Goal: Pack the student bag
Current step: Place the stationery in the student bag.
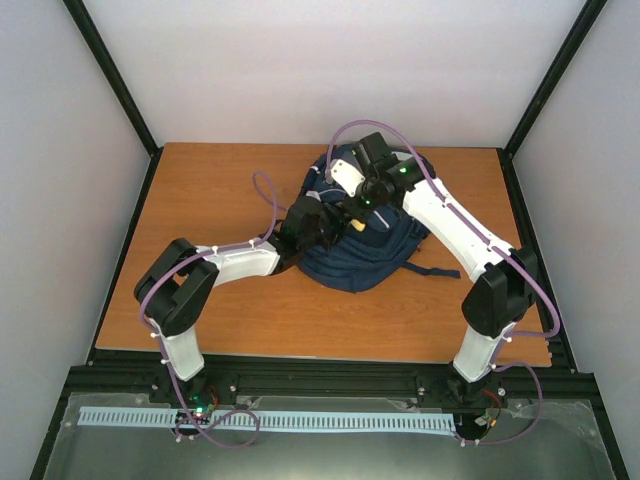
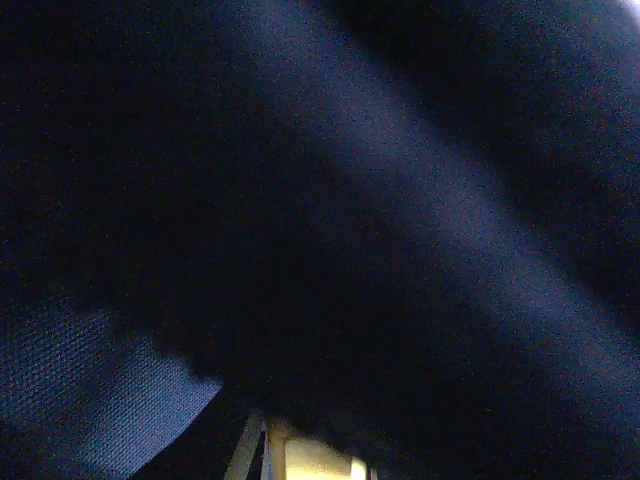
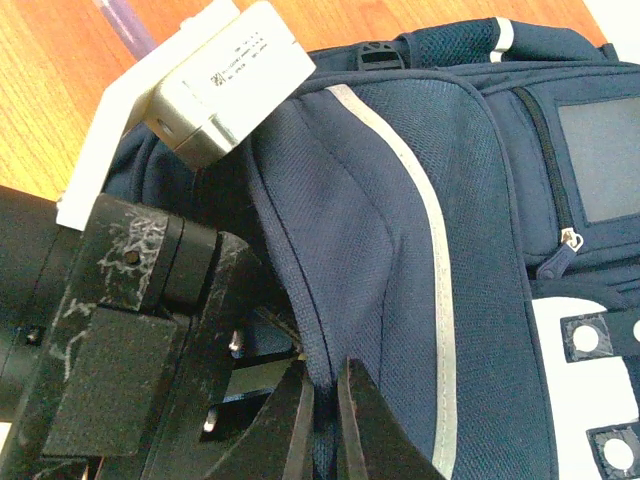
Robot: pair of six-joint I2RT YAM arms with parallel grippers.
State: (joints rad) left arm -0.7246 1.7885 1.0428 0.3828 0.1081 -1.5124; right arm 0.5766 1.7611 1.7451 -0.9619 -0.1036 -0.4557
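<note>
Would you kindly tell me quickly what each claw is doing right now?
Left claw: against the student bag, wrist view mostly dark fabric; cannot be told.
Right claw: closed on a fabric edge of the student bag.

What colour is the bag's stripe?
White stripe on the navy student bag; right wrist view shows best.

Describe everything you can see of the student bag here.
The student bag is navy woven fabric, lying slumped at the middle of the wooden table. It shows a pale reflective stripe, a zipped front pocket, white patches and a dark strap trailing right. The right claw pinches a seam edge; the left claw is against it, its jaws hidden.
</note>
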